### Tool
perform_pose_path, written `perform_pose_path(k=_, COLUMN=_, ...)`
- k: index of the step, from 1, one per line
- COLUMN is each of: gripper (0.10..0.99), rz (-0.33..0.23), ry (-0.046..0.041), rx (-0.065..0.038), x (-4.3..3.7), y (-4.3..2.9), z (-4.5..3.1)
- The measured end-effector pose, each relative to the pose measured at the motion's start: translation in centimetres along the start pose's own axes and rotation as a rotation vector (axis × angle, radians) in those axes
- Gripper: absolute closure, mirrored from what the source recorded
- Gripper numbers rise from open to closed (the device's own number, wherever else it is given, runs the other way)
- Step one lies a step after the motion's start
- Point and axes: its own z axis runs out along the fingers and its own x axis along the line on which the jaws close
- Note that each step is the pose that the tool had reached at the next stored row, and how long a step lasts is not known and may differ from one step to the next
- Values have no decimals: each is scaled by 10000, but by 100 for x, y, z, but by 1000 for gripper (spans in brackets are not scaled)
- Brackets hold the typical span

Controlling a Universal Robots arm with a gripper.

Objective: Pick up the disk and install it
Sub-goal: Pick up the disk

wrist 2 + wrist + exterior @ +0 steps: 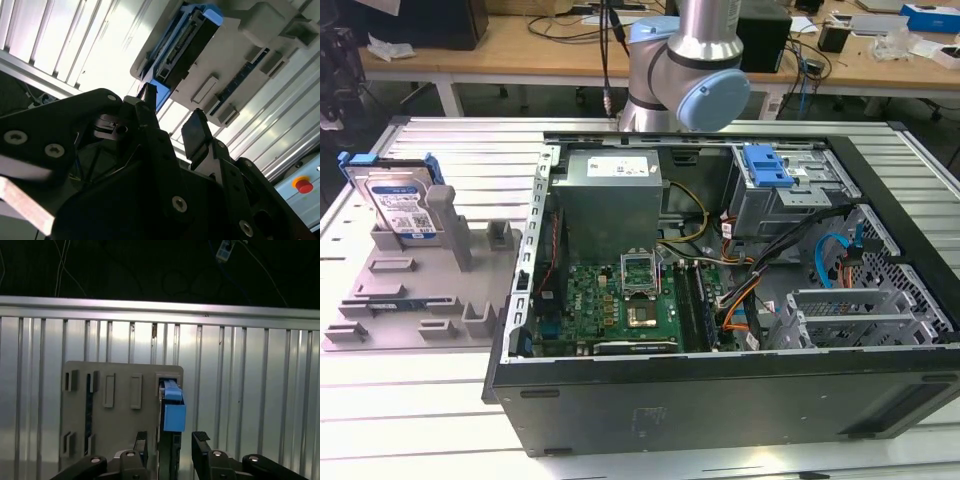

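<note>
The disk (pixel 402 205) stands on edge in a grey fixture (pixel 410 300) on the table, at the exterior view's left. It is a silver drive with a white-and-blue label in a bright blue carrier frame. In the first wrist view my gripper (pixel 171 442) is open, one black finger on each side of the disk's (pixel 172 410) line and apart from it. The second wrist view has the gripper (pixel 171 117) still short of the disk (pixel 185 45), nothing between the fingers. The fixture (pixel 115 410) lies flat under the disk.
An open computer case (pixel 720 280) lies on the table at the exterior view's right, with a grey power-supply box (pixel 612 195), a motherboard (pixel 620 300), cables and a blue bracket (pixel 765 165) on the drive bay. The arm's base (pixel 685 70) stands behind it. A red stop button (pixel 304 185) is nearby.
</note>
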Motion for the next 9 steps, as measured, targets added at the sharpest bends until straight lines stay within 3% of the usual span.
perform_pose_path(k=4, gripper=604, rz=1, ry=0, rx=0, x=-60, y=6, z=17)
perform_pose_path(k=9, gripper=604, rz=-2, ry=0, rx=0, x=-63, y=53, z=58)
